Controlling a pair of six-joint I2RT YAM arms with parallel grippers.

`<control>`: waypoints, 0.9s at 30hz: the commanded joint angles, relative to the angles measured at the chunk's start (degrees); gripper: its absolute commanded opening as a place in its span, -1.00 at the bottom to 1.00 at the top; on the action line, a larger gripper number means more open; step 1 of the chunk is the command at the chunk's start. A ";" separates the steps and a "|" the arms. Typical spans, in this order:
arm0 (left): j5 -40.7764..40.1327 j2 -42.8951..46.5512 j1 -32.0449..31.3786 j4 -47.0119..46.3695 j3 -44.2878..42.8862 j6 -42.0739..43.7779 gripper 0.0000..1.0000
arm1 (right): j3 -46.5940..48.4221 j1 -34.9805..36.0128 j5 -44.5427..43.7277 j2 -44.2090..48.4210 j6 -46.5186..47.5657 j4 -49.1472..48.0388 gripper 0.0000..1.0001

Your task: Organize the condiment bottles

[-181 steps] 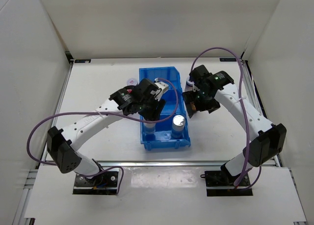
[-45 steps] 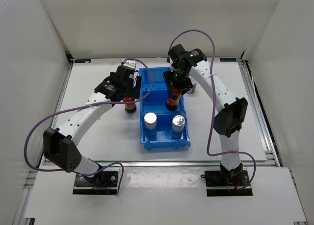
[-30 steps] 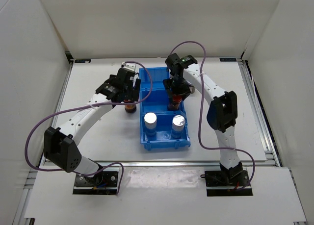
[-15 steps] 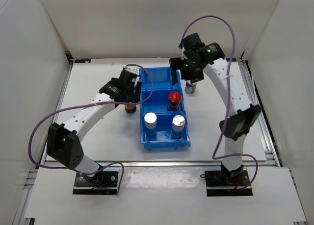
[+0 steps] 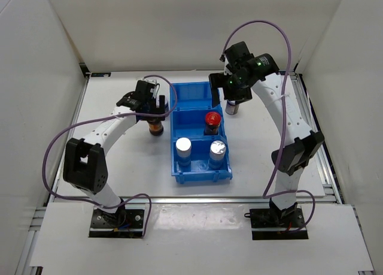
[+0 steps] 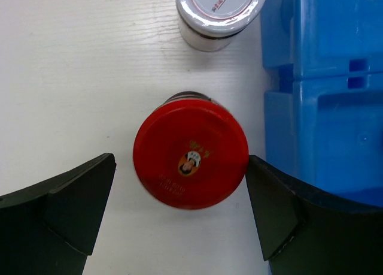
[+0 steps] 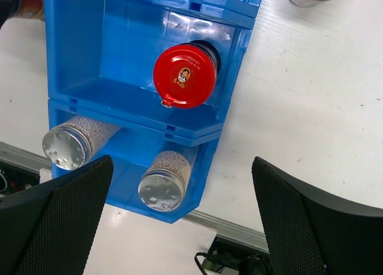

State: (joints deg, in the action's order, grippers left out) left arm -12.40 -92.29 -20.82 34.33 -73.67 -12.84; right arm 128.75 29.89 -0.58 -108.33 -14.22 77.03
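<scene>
My left gripper (image 6: pixel 179 188) is open and hangs straight over a red-capped bottle (image 6: pixel 190 154) that stands on the table left of the blue bin (image 6: pixel 323 107), a finger on each side of the cap and not touching it. A grey-lidded bottle (image 6: pixel 218 5) stands just beyond it. A second red-capped bottle (image 7: pixel 185 75) stands in the bin's middle compartment (image 7: pixel 108 53). Two silver-topped bottles (image 7: pixel 66 146) (image 7: pixel 160 188) stand in the front compartment. My right gripper (image 5: pixel 230 90) is open and empty, high above the bin's back right corner, over another grey-lidded bottle (image 5: pixel 231 108).
The bin's back compartment (image 5: pixel 190 98) holds nothing. White walls enclose the table on three sides. A metal rail (image 5: pixel 197 198) runs along the near edge. The left arm's purple cable (image 5: pixel 170 101) loops over the bin's left wall.
My right gripper has opened, left the red-capped bottle in the middle compartment and risen back to the right. My left gripper has shifted slightly back-left over the other red-capped bottle.
</scene>
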 commanded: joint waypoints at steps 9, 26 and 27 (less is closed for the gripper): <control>8.19 -3.94 0.69 -4.00 -3.24 -0.43 1.00 | -1.57 -4.14 4.09 1.37 1.21 0.58 1.00; -3.33 -0.54 0.69 0.12 -13.94 0.01 -0.79 | -4.99 -5.72 5.94 1.90 1.21 0.05 1.00; -4.72 0.44 0.69 0.13 -14.65 0.01 -0.79 | -5.00 -5.72 5.94 1.90 1.21 0.05 1.00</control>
State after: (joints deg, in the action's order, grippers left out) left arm -11.20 -99.66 -20.12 36.07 -82.41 -12.21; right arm 123.94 24.40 4.62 -108.31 -13.28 77.03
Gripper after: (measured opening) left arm 0.779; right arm 0.998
